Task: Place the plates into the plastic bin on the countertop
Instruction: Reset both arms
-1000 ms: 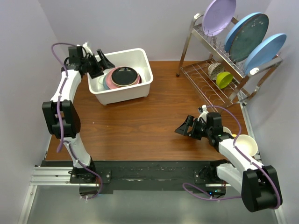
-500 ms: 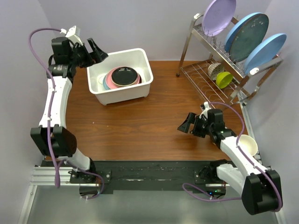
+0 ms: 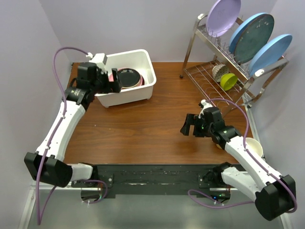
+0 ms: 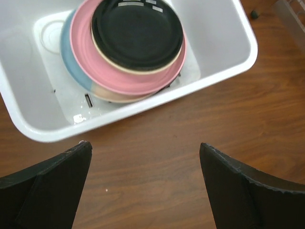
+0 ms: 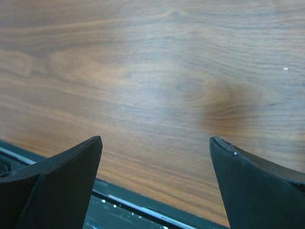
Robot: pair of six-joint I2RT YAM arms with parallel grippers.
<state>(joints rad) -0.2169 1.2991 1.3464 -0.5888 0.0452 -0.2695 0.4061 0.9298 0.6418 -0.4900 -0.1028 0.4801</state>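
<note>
The left gripper (image 4: 145, 153), black fingers spread wide and empty, hovers at the near rim of the white rectangular plastic bin (image 4: 217, 33), which sits at eleven o'clock on the dark brown wood-grain countertop (image 3: 143, 126). Inside lie stacked round plates (image 4: 136, 45): dark-centred cream-rimmed on top, then pink, pale blue, perhaps tan. The right gripper (image 5: 155, 143), likewise wide and empty, hangs over wood near four o'clock.

**No legible writing**

No word, number, brand or sign can be read in any of the three views. The pale oblong patches on the dark top plate (image 4: 137, 33), which lies in the plastic bin (image 4: 224, 57), are too blurred to show whether they are print or glare.
</note>
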